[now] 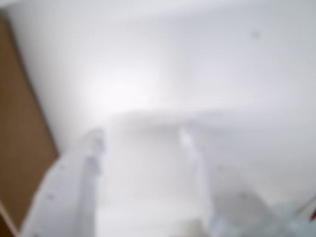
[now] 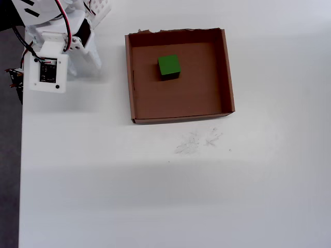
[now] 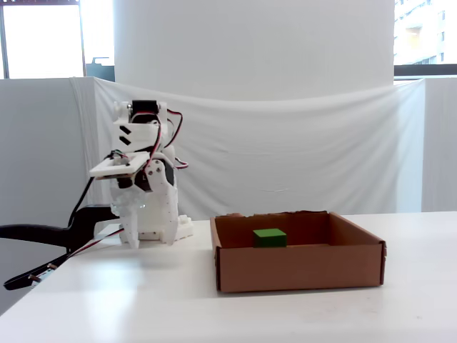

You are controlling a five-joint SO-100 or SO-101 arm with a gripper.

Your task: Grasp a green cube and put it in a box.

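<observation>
The green cube (image 2: 168, 66) lies inside the box (image 2: 181, 118), in its far middle part in the overhead view. In the fixed view the cube (image 3: 269, 237) shows above the box's front wall (image 3: 300, 268). The arm (image 2: 57, 51) is folded up at the table's left end, well apart from the box, and it also shows in the fixed view (image 3: 146, 193). In the blurred wrist view my gripper (image 1: 140, 136) points at bare white table. Its two white fingers (image 1: 94, 145) stand apart with nothing between them. The cube does not show in the wrist view.
The white table (image 2: 170, 196) stretches in front of and to the right of the box. Faint scuff marks (image 2: 199, 140) lie just before the box. Cables (image 3: 43, 250) hang off the left table edge. A blurred brown strip (image 1: 19, 138) runs down the wrist view's left side.
</observation>
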